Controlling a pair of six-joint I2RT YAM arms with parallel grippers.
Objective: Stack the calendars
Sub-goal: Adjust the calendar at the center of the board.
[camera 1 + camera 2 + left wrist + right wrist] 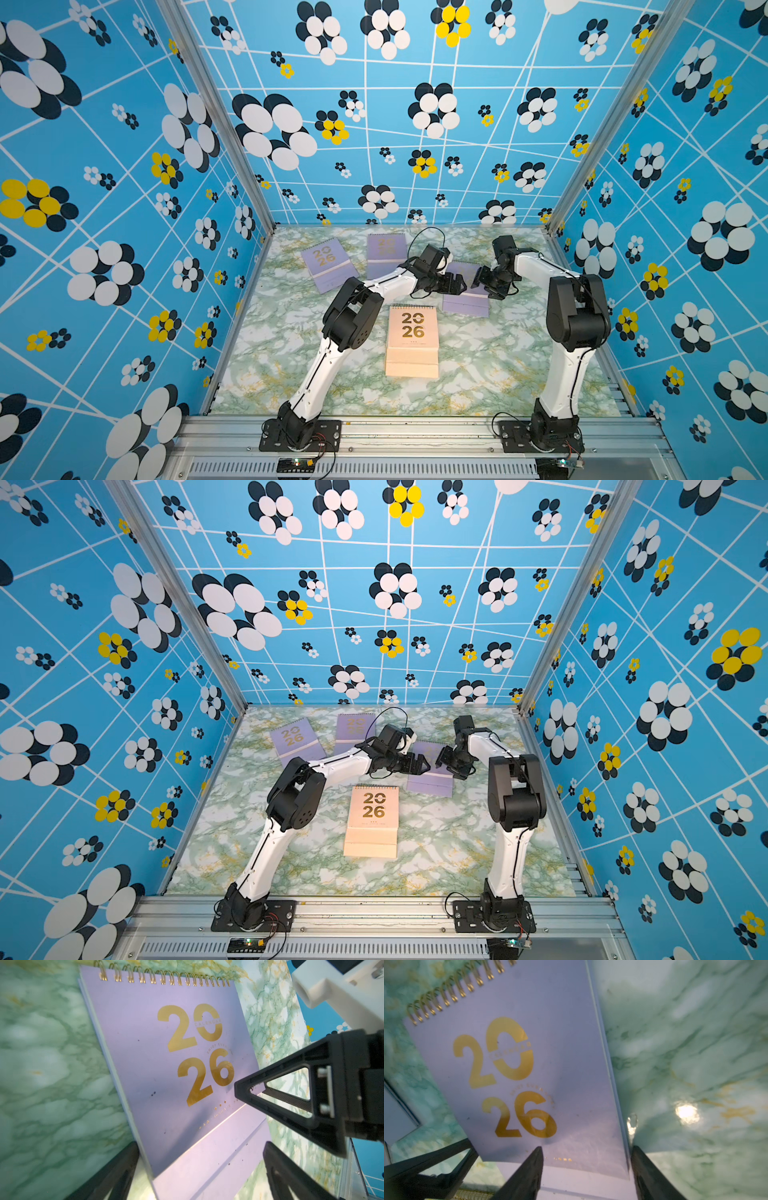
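A lilac calendar (467, 305) (430, 785) lies flat right of centre, and both grippers hover low over it. My left gripper (460, 283) (201, 1145) is open wide, with the calendar's (166, 1076) lower part between its fingers (116, 1174). My right gripper (477, 281) (586, 1148) faces it, open; one fingertip (529, 1167) is over the cover (529, 1022), the other beside its edge. Two more lilac calendars (328, 264) (385, 253) lie at the back. A peach-beige calendar (412, 332) (374, 812) lies at mid-table.
The green marble tabletop (498, 365) is walled by blue flowered panels on three sides. An aluminium rail (415, 432) with both arm bases runs along the front edge. The two gripper tips nearly meet above the lilac calendar.
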